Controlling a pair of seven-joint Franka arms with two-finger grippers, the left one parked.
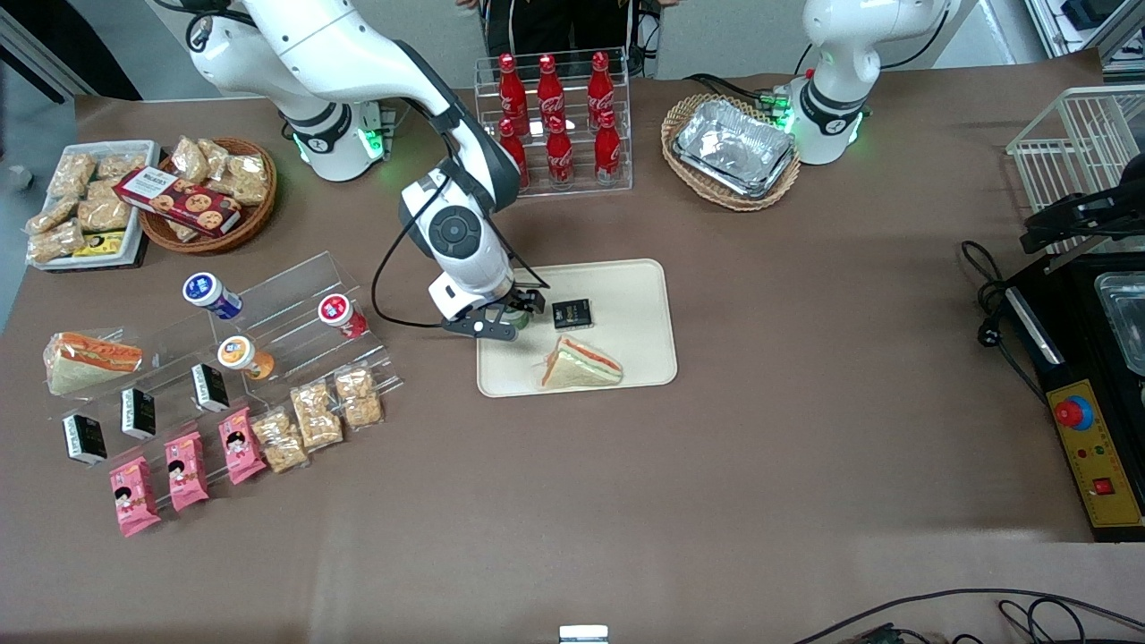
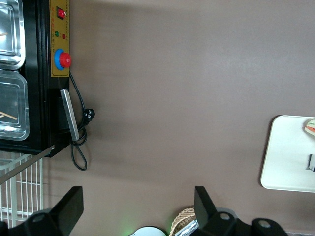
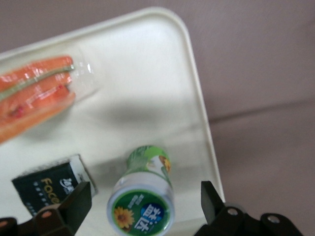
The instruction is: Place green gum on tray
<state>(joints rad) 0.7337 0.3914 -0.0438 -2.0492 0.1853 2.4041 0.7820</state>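
The green gum [image 3: 142,206], a small green canister with a white lid and a green sunflower label, stands upright on the cream tray [image 3: 147,73] near its rim. My right gripper [image 3: 145,191] is open around it, with a gap between the gum and each finger. In the front view the gripper [image 1: 512,317] hangs low over the tray's [image 1: 631,295] end toward the working arm, and only a bit of the gum [image 1: 518,317] shows under it.
On the tray also lie a wrapped sandwich [image 1: 581,362] and a small black packet [image 1: 572,313] close beside the gum. A clear stand with other canisters [image 1: 268,331], a cola bottle rack [image 1: 555,121] and a basket of foil trays [image 1: 733,148] surround it.
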